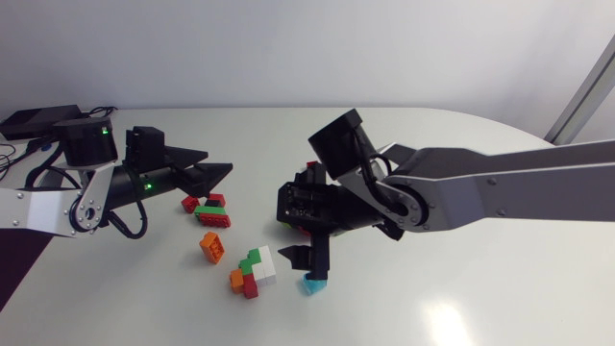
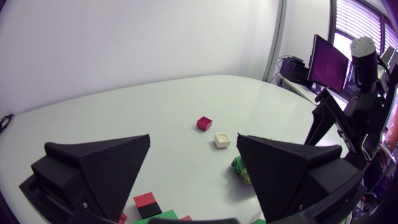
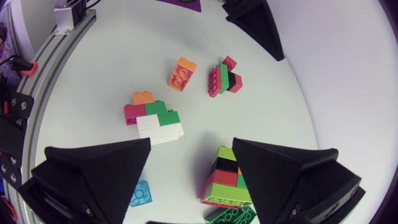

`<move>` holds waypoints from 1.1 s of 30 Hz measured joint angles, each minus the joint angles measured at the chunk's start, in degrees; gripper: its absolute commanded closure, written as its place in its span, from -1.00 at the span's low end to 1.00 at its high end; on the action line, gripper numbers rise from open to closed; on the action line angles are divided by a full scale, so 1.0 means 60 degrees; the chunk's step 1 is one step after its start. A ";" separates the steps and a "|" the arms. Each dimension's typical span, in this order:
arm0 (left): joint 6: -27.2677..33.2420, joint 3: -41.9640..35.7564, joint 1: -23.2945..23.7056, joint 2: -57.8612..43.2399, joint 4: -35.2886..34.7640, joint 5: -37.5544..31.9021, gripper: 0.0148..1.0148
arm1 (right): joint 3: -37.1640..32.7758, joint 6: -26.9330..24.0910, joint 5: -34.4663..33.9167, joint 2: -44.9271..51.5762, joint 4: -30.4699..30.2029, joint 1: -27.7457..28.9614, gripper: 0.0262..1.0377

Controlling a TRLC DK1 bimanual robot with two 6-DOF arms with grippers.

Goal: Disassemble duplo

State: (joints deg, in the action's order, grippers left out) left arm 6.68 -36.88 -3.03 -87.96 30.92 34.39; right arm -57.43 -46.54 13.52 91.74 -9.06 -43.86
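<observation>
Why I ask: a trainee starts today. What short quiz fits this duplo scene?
1. True or false: the left gripper holds a brick.
2. The single brick beside one finger of the right gripper is: A orange, B light blue, C white.
3. Short answer: is the right gripper open or shut?
Key: 1 false; 2 B; 3 open.

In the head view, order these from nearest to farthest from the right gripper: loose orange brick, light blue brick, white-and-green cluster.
1. Light blue brick, at the right gripper.
2. White-and-green cluster, towards the left gripper.
3. Loose orange brick, beyond that cluster.
</observation>
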 measured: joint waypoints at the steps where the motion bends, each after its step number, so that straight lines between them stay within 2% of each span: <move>1: 0.0036 0.0000 0.0000 0.0000 0.0000 -0.0087 -0.92 | -0.0004 -0.0007 0.0004 0.0055 0.0007 -0.0004 -0.91; 7: 0.0219 0.0007 0.0000 0.0004 0.0004 -0.0353 -0.92 | -0.0277 -0.0328 0.0015 0.0714 0.0149 -0.0058 -0.92; 14: 0.0280 0.0091 0.0000 0.0095 0.0007 -0.0463 -0.92 | -0.0466 -0.1377 0.0510 0.1519 0.0153 -0.0193 -0.92; 17: 0.0321 0.0102 0.0000 0.0149 0.0004 -0.0488 -0.92 | -0.0725 -0.1683 0.0860 0.1767 -0.0197 -0.0189 -0.92; 33: 0.0685 0.0131 -0.0004 0.0288 0.0004 -0.0503 -0.92 | -0.1483 -0.1974 0.1078 0.2881 -0.1053 -0.0204 -0.92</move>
State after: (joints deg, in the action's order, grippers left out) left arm 10.79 -36.10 -3.05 -86.24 30.94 31.38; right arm -66.32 -58.39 19.99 109.03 -15.38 -45.08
